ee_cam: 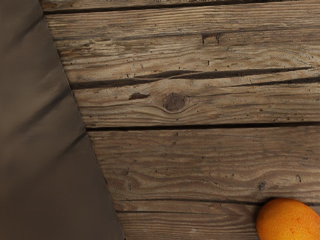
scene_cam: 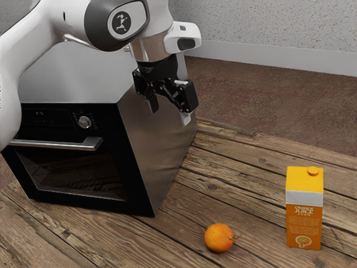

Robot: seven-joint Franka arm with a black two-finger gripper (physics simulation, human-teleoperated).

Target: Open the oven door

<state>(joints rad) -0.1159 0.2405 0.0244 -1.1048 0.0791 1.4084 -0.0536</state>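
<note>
My gripper (scene_cam: 169, 111) is open, its two fingers apart with nothing between them, up beside the oven's metal side wall. The oven (scene_cam: 150, 139) stands at the exterior view's left with its dark glass door (scene_cam: 78, 170) shut. A silver bar handle (scene_cam: 67, 145) runs along the door's top, below the control knob; the arm hides part of the oven front's far left. My gripper is well away from the handle, on the side toward the exterior view's right. In the wrist view the oven's side wall (ee_cam: 45, 145) rises next to the wooden table.
An orange (scene_cam: 218, 238) lies on the wooden table (scene_cam: 245, 178) in front of the oven's side. An orange juice carton (scene_cam: 304, 215) stands upright farther to the exterior view's right. The orange (ee_cam: 289, 221) is also at the wrist view's corner.
</note>
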